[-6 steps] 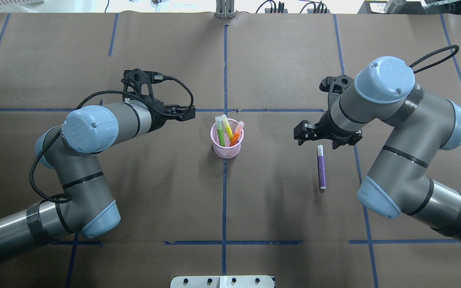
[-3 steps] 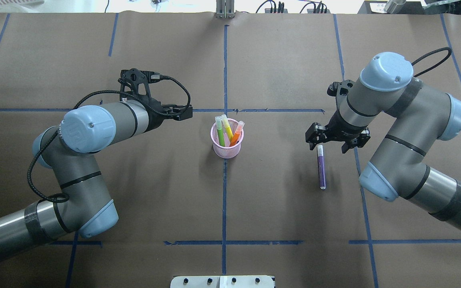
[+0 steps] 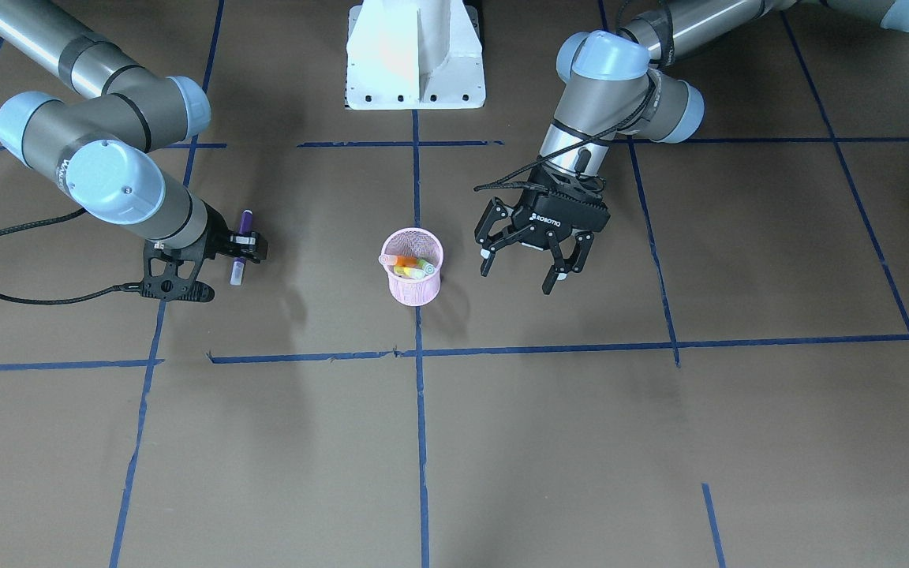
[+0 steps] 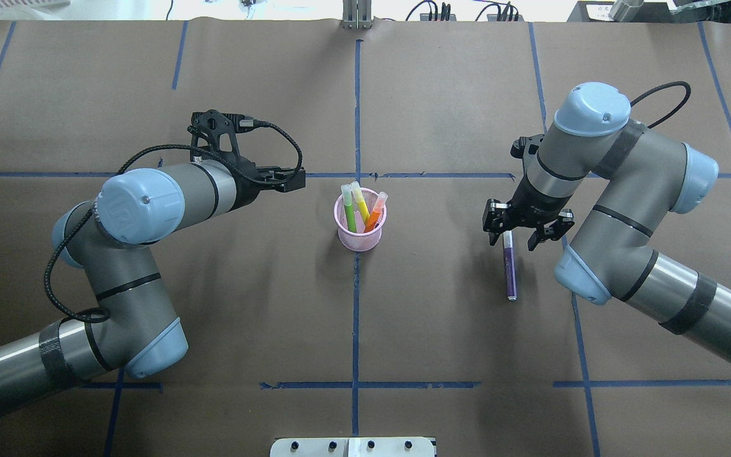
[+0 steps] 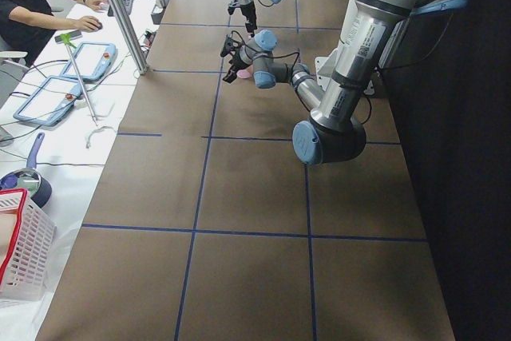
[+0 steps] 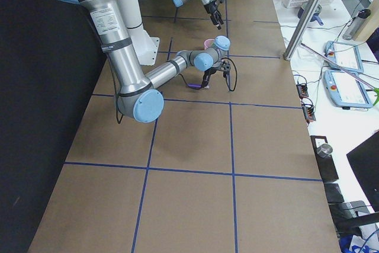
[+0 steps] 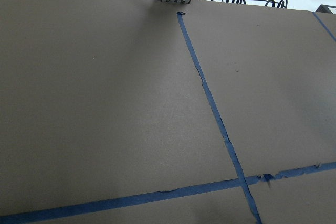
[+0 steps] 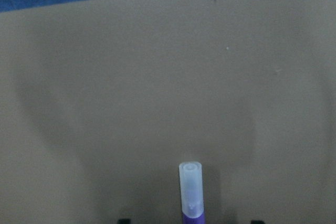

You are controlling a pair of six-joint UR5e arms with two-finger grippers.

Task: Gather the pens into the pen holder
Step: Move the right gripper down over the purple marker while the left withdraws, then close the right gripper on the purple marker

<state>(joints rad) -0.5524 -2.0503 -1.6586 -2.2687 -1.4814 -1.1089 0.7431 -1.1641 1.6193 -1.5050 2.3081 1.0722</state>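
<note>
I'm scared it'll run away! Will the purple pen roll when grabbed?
It might. The purple pen is round and slim and lies flat on the table, so a nudge from one finger could roll it sideways. It looks stiff and probably light. The open right gripper stands astride it, which should trap it.
</note>
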